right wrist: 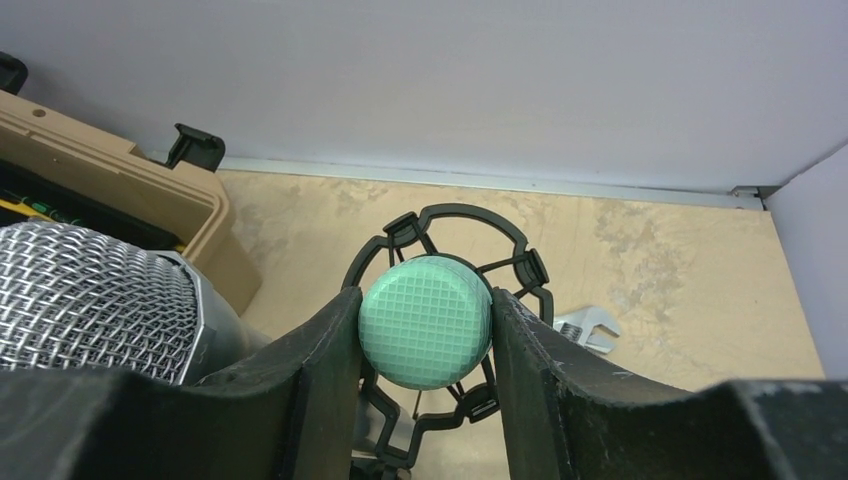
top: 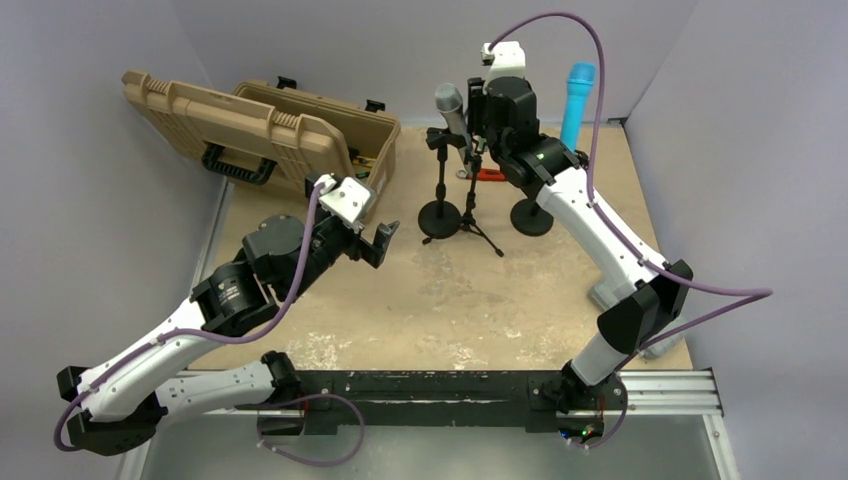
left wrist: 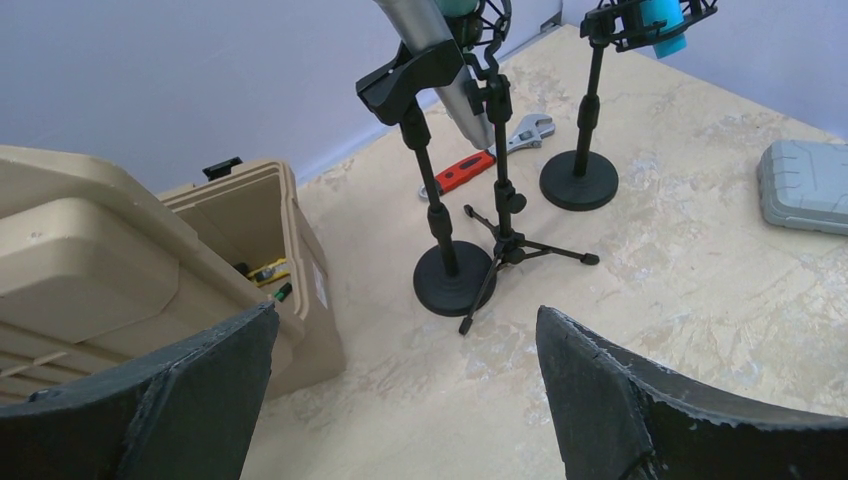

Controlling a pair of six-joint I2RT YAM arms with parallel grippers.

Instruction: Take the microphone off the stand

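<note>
A green microphone (right wrist: 425, 330) with a mesh head sits in a black shock mount (right wrist: 440, 213) on the tripod stand (top: 472, 215). My right gripper (right wrist: 425, 297) is shut on the microphone's head, one finger pressed on each side. In the top view the right gripper (top: 492, 105) covers the microphone. My left gripper (top: 378, 240) is open and empty, high over the table left of the stands. In the left wrist view its fingers (left wrist: 200, 380) frame bare table, with the tripod stand (left wrist: 510, 235) ahead.
A grey mesh microphone (top: 450, 105) on a round-base stand (top: 438, 215) stands just left of the tripod. A blue microphone (top: 577, 100) on its own stand is to the right. An open tan tool case (top: 270, 130) is at back left. An adjustable wrench (left wrist: 480, 165) lies behind the stands, and a grey case (left wrist: 805, 185) at right.
</note>
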